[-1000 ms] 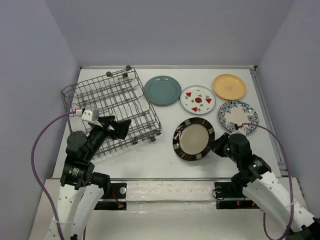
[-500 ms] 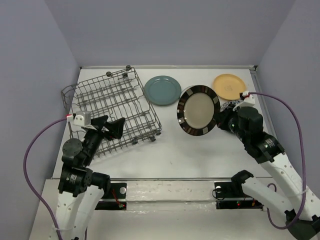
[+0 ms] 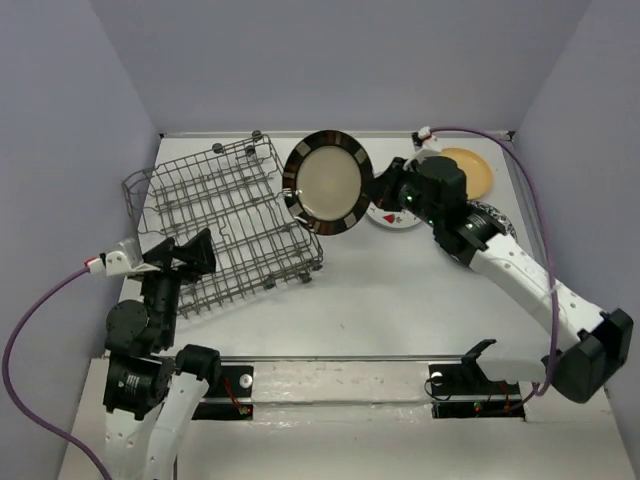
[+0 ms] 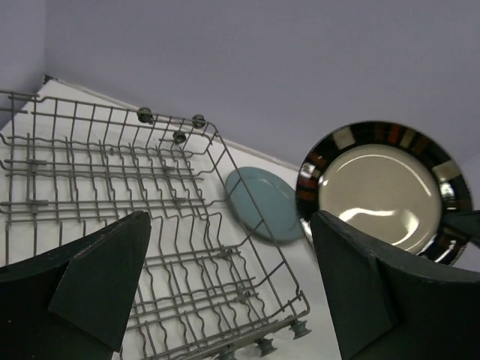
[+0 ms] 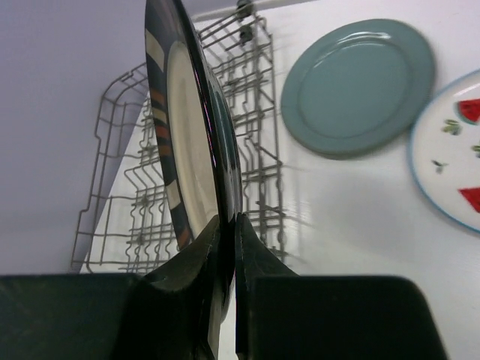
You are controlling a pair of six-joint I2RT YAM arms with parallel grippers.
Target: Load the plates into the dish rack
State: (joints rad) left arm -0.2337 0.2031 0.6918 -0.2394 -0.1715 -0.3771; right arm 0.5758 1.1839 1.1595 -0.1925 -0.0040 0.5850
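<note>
My right gripper (image 3: 378, 190) (image 5: 227, 221) is shut on the rim of the black-rimmed cream-centred plate (image 3: 328, 183) (image 5: 187, 150). It holds the plate on edge in the air, just right of the grey wire dish rack (image 3: 225, 225) (image 5: 135, 202). The plate also shows in the left wrist view (image 4: 382, 191). The teal plate (image 5: 358, 86) (image 4: 262, 204) lies flat below it, hidden in the top view. The watermelon plate (image 3: 395, 217) (image 5: 457, 157), yellow-orange plate (image 3: 475, 172) and blue floral plate (image 3: 497, 222) lie on the table, partly under my right arm. My left gripper (image 3: 185, 255) (image 4: 229, 225) is open and empty at the rack's near edge (image 4: 112, 195).
The rack sits at an angle at the table's left, with small black wheels (image 4: 292, 328) along its near right side and no plates in it. Purple walls close in the table on the left, back and right.
My right gripper lifted the black-rimmed plate off the table and carried it up and left to the rack's right side. My left arm moved to the left.
</note>
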